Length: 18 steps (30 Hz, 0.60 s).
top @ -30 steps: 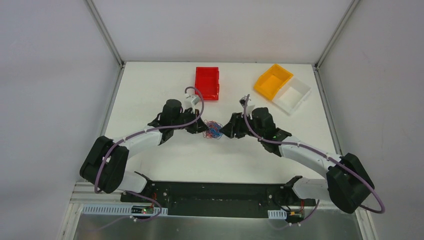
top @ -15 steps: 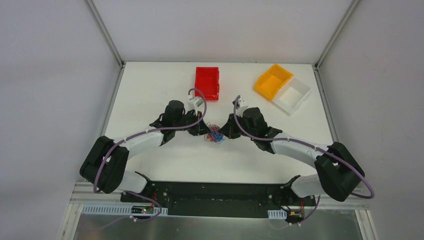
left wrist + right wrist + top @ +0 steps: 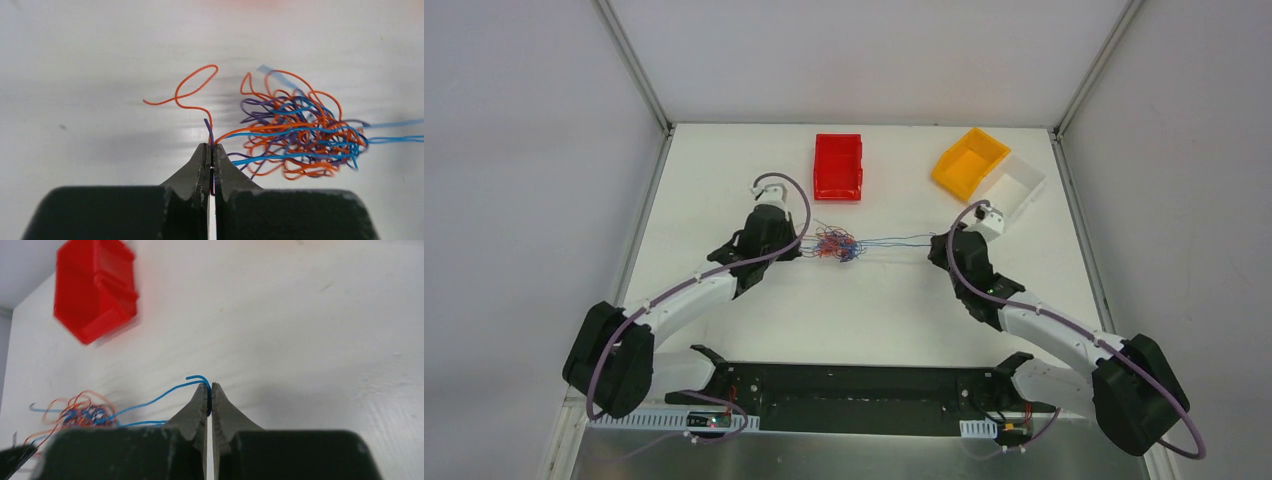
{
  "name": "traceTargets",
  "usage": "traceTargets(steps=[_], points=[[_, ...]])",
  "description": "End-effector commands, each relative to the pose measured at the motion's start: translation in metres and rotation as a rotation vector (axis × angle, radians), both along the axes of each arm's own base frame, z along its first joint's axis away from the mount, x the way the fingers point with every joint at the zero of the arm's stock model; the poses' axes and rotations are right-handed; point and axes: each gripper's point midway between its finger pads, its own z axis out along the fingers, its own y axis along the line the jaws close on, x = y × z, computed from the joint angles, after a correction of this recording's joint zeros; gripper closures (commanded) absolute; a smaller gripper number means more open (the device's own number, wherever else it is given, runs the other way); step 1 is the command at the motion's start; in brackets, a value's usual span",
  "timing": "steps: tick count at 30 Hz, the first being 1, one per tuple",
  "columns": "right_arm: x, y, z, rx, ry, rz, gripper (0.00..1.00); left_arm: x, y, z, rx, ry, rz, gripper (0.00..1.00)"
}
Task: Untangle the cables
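A tangle of thin orange, purple and blue cables [image 3: 836, 246] lies on the white table between the arms; it also shows in the left wrist view [image 3: 295, 132] and the right wrist view [image 3: 80, 412]. My left gripper [image 3: 800, 243] [image 3: 212, 146] is shut on orange and purple strands at the tangle's left side. My right gripper [image 3: 936, 246] [image 3: 209, 385] is shut on a blue cable [image 3: 160, 397], which stretches taut leftwards to the tangle [image 3: 894, 240].
A red bin [image 3: 838, 166] stands at the back, also in the right wrist view [image 3: 95, 287]. An orange bin [image 3: 970, 162] and a white bin [image 3: 1012, 190] stand at the back right. Table edges run along both sides.
Both grippers have moved apart, left to the left and right to the right. The blue cable has been drawn out of the tangle, which has spread and shifted slightly left.
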Motion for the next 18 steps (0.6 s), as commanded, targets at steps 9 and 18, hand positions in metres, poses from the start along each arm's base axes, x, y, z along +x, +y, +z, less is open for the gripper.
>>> traceTargets(steps=[9, 18], points=[[-0.017, -0.156, -0.013, 0.161, -0.081, -0.795, 1.00, -0.032, 0.163, 0.032, 0.240, -0.221, 0.810, 1.00], [-0.036, -0.193, -0.006, 0.218, -0.128, -0.909, 1.00, -0.043, 0.177, 0.033, 0.222, -0.222, 0.877, 1.00]])
